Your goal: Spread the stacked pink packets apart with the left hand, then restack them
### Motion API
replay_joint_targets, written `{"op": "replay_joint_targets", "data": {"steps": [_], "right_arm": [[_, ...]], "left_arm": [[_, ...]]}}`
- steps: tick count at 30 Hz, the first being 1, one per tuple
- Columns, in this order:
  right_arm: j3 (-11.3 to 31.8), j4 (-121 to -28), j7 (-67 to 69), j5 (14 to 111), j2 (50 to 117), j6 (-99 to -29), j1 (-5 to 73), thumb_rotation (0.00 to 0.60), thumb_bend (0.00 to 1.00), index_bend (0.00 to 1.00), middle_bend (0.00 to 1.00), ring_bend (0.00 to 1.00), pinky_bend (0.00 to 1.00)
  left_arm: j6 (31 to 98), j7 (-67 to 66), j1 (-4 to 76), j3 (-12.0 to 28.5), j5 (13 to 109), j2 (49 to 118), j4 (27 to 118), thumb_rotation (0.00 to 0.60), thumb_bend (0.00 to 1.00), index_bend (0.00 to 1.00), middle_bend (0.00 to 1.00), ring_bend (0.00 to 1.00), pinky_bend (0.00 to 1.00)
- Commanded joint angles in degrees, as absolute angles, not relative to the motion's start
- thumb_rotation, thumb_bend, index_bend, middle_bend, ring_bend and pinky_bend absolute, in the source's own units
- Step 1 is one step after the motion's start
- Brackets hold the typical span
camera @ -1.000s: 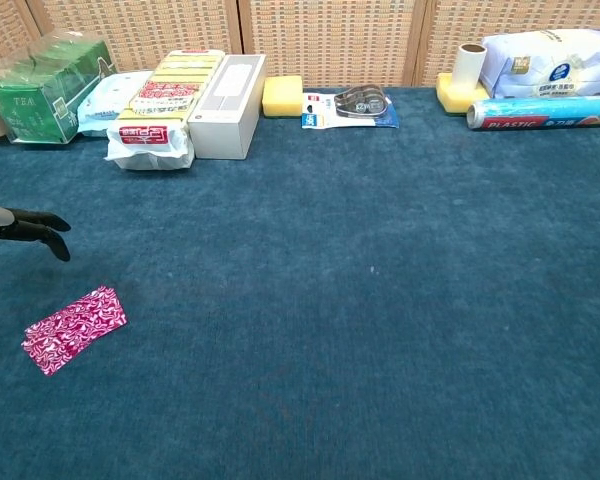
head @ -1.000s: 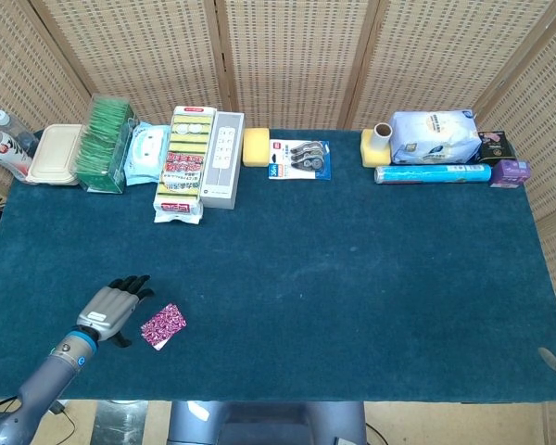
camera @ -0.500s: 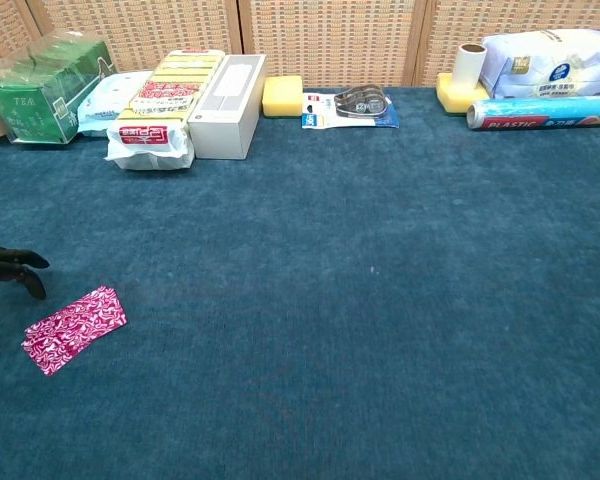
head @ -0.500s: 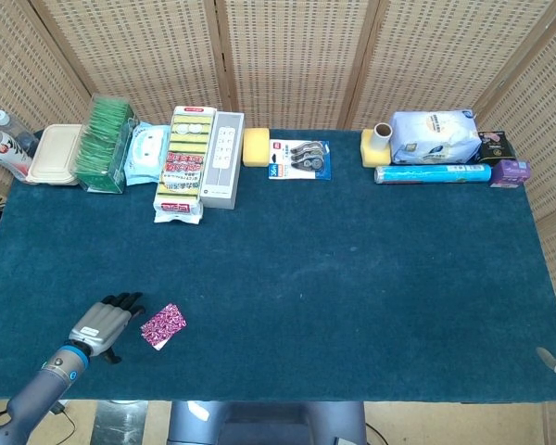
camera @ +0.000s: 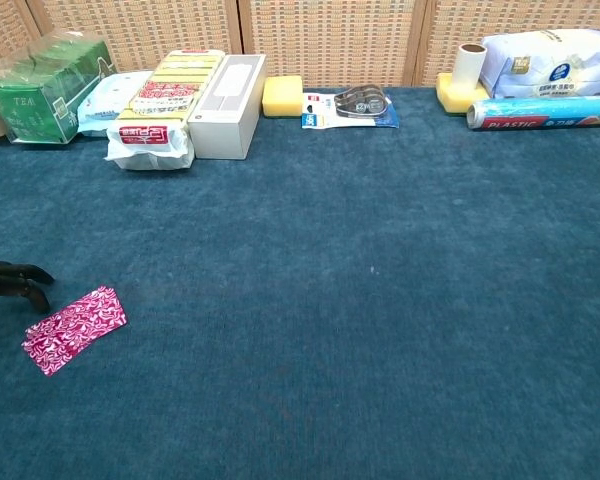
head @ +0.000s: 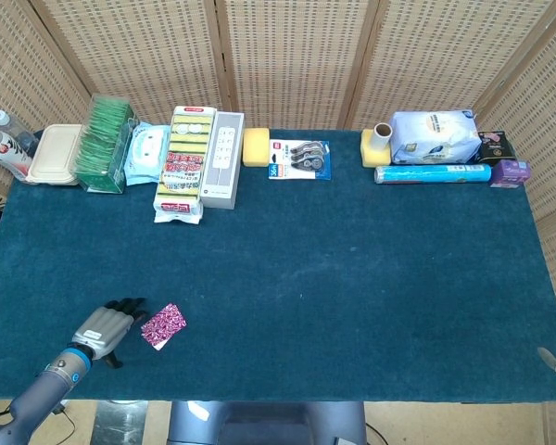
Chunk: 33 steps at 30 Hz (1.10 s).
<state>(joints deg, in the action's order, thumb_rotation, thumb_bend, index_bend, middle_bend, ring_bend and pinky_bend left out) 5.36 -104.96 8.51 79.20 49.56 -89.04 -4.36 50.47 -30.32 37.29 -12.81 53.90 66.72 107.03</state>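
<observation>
The pink patterned packets [head: 163,325] lie as one flat stack near the table's front left corner, also seen in the chest view as the packets [camera: 74,329]. My left hand [head: 102,328] lies just left of them, holding nothing. Its dark fingers [camera: 18,281] point toward the stack's left corner, close to it; contact is unclear. Only a small grey tip of my right hand [head: 555,361] shows at the front right edge of the table.
Along the back edge stand a green tea box [head: 106,144], a yellow sponge pack [head: 184,159], a white box [head: 223,158], a yellow sponge [head: 256,146], a tape pack [head: 299,158], a white bag [head: 435,136] and a blue roll [head: 432,173]. The blue tablecloth [head: 352,278] covers the table.
My left hand has drawn back toward the front edge and lowered, then settled with its fingertips beside the stack's left corner. The packets have not moved.
</observation>
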Motion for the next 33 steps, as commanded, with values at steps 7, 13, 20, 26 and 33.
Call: {"op": "replay_joint_targets", "data": {"steps": [7,13,20,26,33], "right_arm": [[5.4,-104.9,8.6,79.2,49.6,-89.2,-4.4,0.600,0.00,0.08,0.00,0.00,0.00],[5.4,-104.9,8.7,79.2,49.6,-89.2,-4.5,0.600,0.00,0.08,0.00,0.00,0.00],[5.4,-104.9,8.8,79.2,49.5,-89.2,-4.5,0.600,0.00,0.08,0.00,0.00,0.00],[5.4,-104.9,8.8,79.3,49.5,-89.3,-4.5,0.600,0.00,0.08,0.00,0.00,0.00],[5.3,-105.0,8.5,79.5,49.6,-89.3,-4.5,0.600,0.00,0.08,0.00,0.00,0.00]], "left_arm": [[50.1,-29.8,36.8,-13.2,55.6,65.9,107.8,0.600,0.12,0.16,0.00,0.00,0.11],[49.8,-30.1,36.7,-13.4,56.1,65.8,108.3,0.600,0.12,0.16,0.00,0.00,0.11],[50.3,-29.4,36.4,-13.3,57.6,64.4,109.6,0.600,0.12,0.16,0.00,0.00,0.11],[51.1,-28.8,35.8,-13.1,58.0,63.4,109.8,0.600,0.12,0.16,0.00,0.00,0.11],[54.8,-26.5,34.1,-11.0,63.7,65.3,106.8,0.600,0.12,0.16,0.00,0.00,0.11]]}}
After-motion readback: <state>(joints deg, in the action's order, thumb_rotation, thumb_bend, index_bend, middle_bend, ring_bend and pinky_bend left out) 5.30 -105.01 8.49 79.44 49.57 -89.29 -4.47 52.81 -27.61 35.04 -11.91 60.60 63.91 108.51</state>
